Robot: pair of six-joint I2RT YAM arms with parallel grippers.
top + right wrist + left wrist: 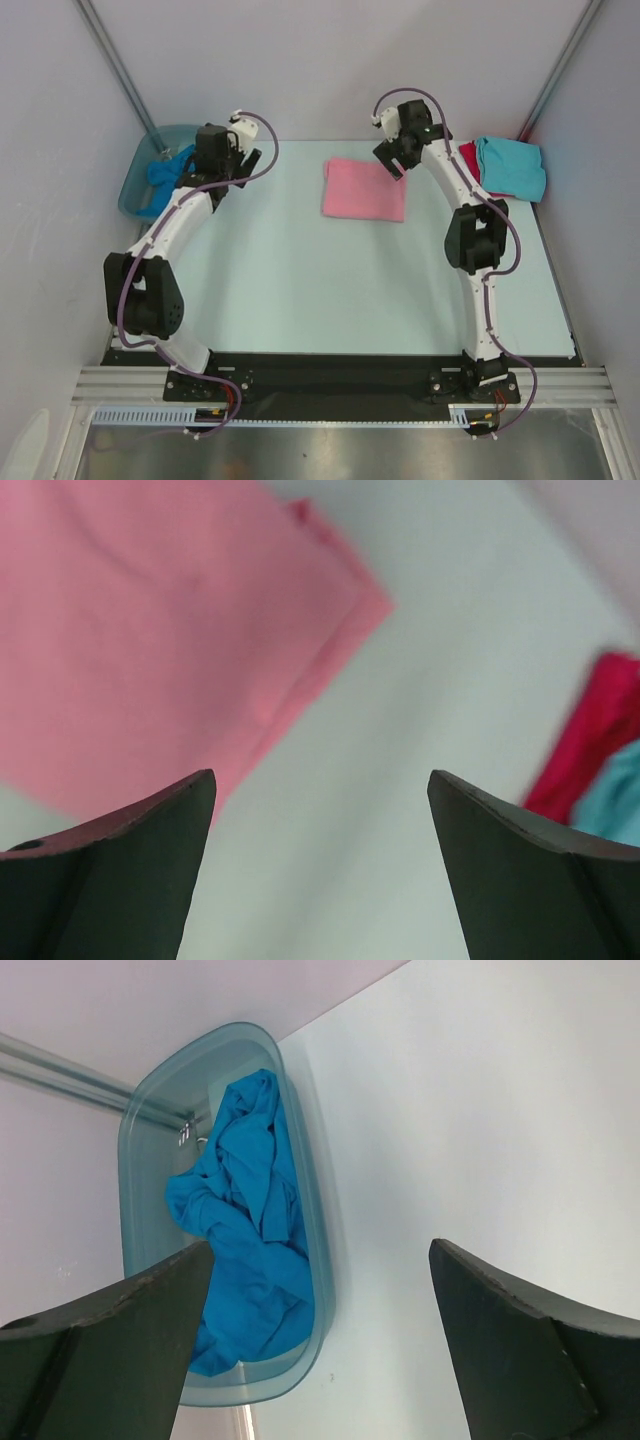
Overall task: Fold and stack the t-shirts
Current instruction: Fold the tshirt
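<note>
A folded light pink t-shirt lies flat at the back middle of the table; it fills the upper left of the right wrist view. A turquoise t-shirt lies on a red one at the back right; both show at the right edge of the right wrist view, red and turquoise. A crumpled brighter blue t-shirt lies in the tub. My left gripper is open and empty above the table beside the tub. My right gripper is open and empty above the table, by the pink shirt's right edge.
The translucent grey-blue plastic tub stands at the back left corner against the wall. White walls and metal posts close in the back and sides. The table's front edge carries the two arm bases.
</note>
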